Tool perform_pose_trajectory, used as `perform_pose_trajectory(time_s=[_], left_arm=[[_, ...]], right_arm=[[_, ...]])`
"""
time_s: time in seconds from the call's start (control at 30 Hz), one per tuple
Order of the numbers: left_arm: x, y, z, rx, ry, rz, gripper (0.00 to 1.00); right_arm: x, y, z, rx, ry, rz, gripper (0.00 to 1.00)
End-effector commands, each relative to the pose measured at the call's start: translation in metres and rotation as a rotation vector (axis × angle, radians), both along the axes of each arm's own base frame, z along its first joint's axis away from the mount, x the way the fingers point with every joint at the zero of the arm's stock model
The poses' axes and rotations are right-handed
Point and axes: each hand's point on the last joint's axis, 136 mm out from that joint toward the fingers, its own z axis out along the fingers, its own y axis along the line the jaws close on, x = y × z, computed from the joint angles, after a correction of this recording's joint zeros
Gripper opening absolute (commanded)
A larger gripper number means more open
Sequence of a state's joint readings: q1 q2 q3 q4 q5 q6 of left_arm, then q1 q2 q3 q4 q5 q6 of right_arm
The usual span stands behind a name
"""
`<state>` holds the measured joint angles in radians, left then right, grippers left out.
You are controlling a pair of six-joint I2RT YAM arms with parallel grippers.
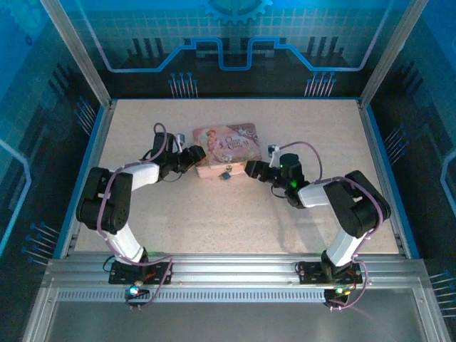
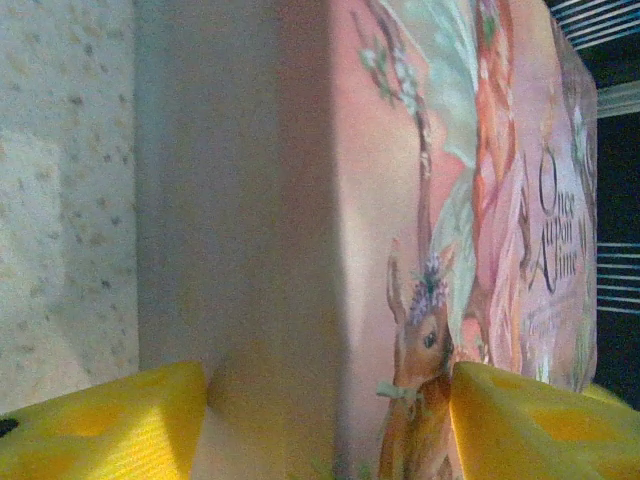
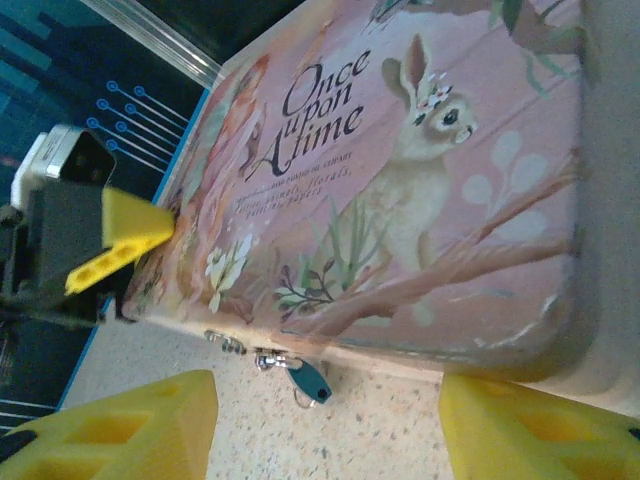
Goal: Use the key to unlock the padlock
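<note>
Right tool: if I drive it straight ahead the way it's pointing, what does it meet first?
Probably the padlock, hanging off the front edge of the pink box and roughly centred ahead of the open right tool. Depth is unclear, so it may touch the table just before that.

Speckled table (image 1: 214, 210); pink box (image 1: 228, 146) on it, padlock (image 3: 310, 381) at box front.

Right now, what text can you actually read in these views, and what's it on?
"Once upon A time": title printed on the lid of the pink box, clear in the right wrist view, and sideways in the left wrist view.
Smaller lines of print under that title: too blurred to read.
Padlock: no marking legible.
Top external view: the lid print is too small to read.
</note>
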<state>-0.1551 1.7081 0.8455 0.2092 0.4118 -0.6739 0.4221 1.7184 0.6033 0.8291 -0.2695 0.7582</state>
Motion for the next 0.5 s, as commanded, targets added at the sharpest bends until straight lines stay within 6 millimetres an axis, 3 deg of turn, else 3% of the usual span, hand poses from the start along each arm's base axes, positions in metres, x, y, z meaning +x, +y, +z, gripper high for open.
perform_pose_trajectory(time_s=[0.0, 0.1, 0.23, 0.47], left_arm=[[-0.032, -0.012, -0.017, 0.024, 0.064, -0.041, 0.65], [-0.047, -0.018, -0.018, 0.024, 0.065, -0.042, 0.65], [-0.062, -0.023, -0.019, 0.045, 0.063, -0.043, 0.65], [-0.064, -0.02, -0.005, 0.036, 0.03, -0.022, 0.67]], right_arm=[[0.014, 0.0, 0.005, -0.009, -0.035, 0.041, 0.61], [0.018, -0.012, 0.005, -0.04, -0.068, 0.015, 0.61], [0.006, -0.024, 0.01, -0.044, -0.119, 0.034, 0.65], [-0.027, -0.015, 0.002, 0.014, -0.107, 0.205, 0.69]])
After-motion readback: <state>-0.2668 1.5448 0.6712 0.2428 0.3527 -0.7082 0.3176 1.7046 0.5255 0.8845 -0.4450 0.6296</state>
